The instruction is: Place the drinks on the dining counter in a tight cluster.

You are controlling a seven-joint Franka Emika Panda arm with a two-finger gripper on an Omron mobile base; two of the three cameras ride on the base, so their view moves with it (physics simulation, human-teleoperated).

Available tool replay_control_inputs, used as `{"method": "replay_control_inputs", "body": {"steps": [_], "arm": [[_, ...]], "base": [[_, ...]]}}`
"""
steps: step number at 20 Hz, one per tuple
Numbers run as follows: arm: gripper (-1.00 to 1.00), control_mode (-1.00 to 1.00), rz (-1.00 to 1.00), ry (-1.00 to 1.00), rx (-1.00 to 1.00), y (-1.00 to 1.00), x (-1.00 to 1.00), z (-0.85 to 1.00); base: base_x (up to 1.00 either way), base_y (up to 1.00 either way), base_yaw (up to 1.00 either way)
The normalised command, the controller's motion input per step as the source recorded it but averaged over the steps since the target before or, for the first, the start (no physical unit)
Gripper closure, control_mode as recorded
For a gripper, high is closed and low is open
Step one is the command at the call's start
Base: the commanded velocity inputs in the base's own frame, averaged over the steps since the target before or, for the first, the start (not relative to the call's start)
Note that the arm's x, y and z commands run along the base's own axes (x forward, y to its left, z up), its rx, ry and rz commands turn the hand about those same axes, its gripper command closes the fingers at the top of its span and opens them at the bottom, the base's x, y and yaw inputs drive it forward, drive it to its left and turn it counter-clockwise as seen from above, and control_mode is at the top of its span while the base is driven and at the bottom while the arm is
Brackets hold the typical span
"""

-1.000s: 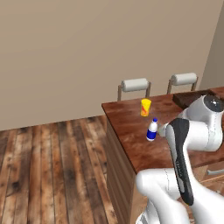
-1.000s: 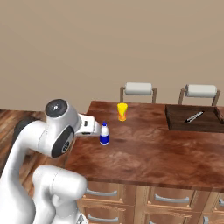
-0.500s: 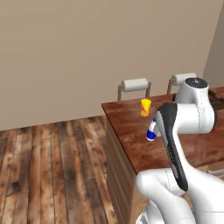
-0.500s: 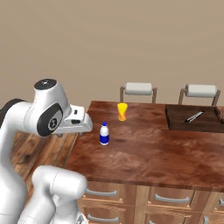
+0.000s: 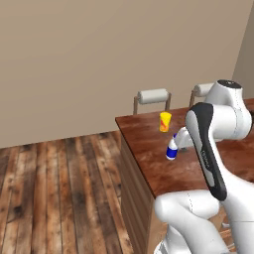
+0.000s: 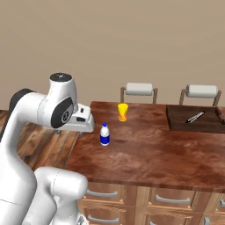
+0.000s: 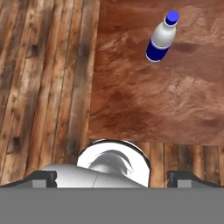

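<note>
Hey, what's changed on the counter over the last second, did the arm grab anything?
Nothing was grabbed. The arm swung upward, its elbow rising above the counter's near corner, and the hand stayed open and empty. The white bottle and yellow cup stand where they were, apart from each other. The dark board with its utensil is unchanged too.

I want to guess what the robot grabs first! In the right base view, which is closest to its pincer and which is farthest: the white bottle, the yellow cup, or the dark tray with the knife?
1. White bottle, just right of the pincer.
2. Yellow cup, farther back, by the stools.
3. Dark tray, at the counter's far right.
</note>
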Motion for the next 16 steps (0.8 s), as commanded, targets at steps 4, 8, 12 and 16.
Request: {"method": "replay_control_inputs", "body": {"steps": [4,8,12,16], "arm": [[-1.0,-1.0,0.0,0.0,0.0,0.0,0.0,0.0],[-1.0,-1.0,0.0,0.0,0.0,0.0,0.0,0.0],[-1.0,-1.0,0.0,-0.02,0.0,0.0,-0.2,0.0],[-1.0,-1.0,0.0,-0.04,0.0,0.0,-0.52,0.0]], "base": [[0.0,0.0,0.0],[0.0,0.0,0.0],[0.0,0.0,0.0],[0.0,0.0,0.0]]}}
